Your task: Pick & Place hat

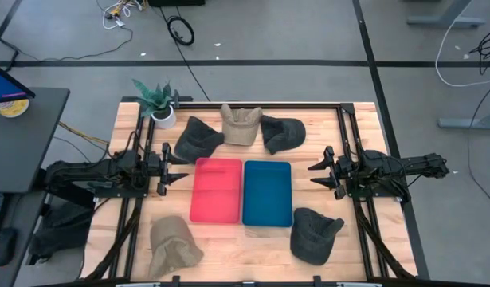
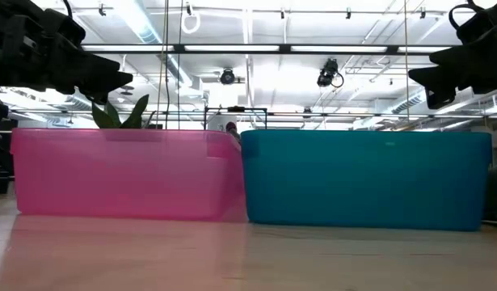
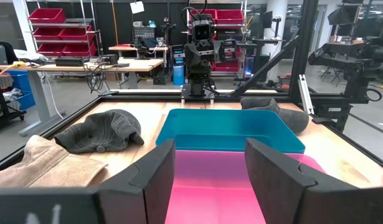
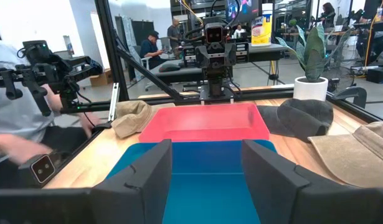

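Observation:
Several hats lie flat on the wooden table. In the high view a dark grey hat (image 1: 198, 137), a tan hat (image 1: 241, 124) and a dark hat (image 1: 282, 132) sit along the far side. A tan hat (image 1: 173, 245) and a dark grey hat (image 1: 314, 233) lie near the front edge. A pink tray (image 1: 217, 190) and a blue tray (image 1: 267, 193) stand side by side mid-table. My left gripper (image 1: 177, 166) hovers open left of the pink tray. My right gripper (image 1: 316, 174) hovers open right of the blue tray. Both point at the trays.
A potted plant (image 1: 158, 102) stands at the far left corner. A black frame (image 1: 340, 143) runs around the work area. Beyond the table's near side, a person (image 4: 17, 118) shows in the right wrist view. Bare wood lies between the two front hats (image 1: 245, 251).

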